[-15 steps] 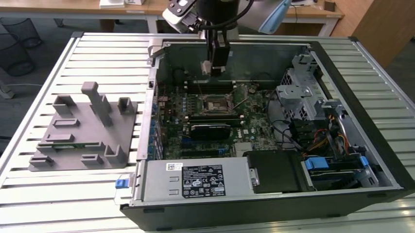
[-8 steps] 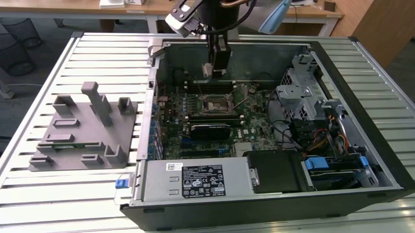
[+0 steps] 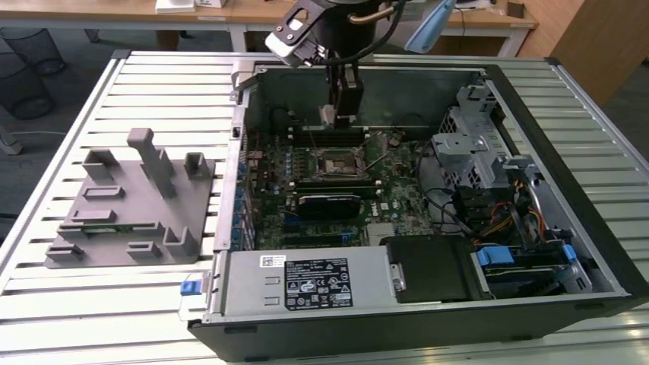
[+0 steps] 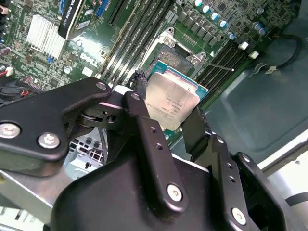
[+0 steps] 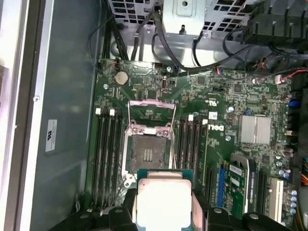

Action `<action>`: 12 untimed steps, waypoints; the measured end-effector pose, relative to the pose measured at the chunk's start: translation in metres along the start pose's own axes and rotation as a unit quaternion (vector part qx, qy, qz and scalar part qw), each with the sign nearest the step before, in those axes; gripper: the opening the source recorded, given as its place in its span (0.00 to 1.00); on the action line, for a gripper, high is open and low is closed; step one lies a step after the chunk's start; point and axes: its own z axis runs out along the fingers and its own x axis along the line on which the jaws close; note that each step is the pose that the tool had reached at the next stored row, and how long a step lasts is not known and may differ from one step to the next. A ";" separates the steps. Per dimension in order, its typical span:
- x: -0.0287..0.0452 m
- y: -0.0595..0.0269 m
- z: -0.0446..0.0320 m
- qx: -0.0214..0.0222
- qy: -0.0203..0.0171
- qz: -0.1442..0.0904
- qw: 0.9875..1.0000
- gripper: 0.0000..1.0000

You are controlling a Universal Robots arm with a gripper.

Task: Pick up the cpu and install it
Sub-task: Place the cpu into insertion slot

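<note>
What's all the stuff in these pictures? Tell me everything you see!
cpu: one, silver-white, held in the claw over the motherboard
socket: one, dark with a metal frame, open and empty, mid-motherboard
motherboard: one, green, inside the case
heatsink: one, silver, on the motherboard
battery: one, silver and round, on the motherboard
power supply: one, silver, at the case's near end in the exterior view
case: one, black, lying open on the table
holder: one, grey, on the table at the exterior view's left of the case
table: one, pale slatted metal, under everything
claw: one, black, shut on the cpu
</note>
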 end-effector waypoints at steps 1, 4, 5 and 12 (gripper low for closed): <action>0.0000 0.0001 0.0018 0.000 0.000 0.000 1.000 0.54; 0.0001 0.0002 0.0072 0.000 0.000 0.000 1.000 0.54; 0.0002 0.0004 0.0092 0.000 0.000 0.000 1.000 0.54; 0.0036 0.0060 0.0193 0.000 0.000 0.000 1.000 0.54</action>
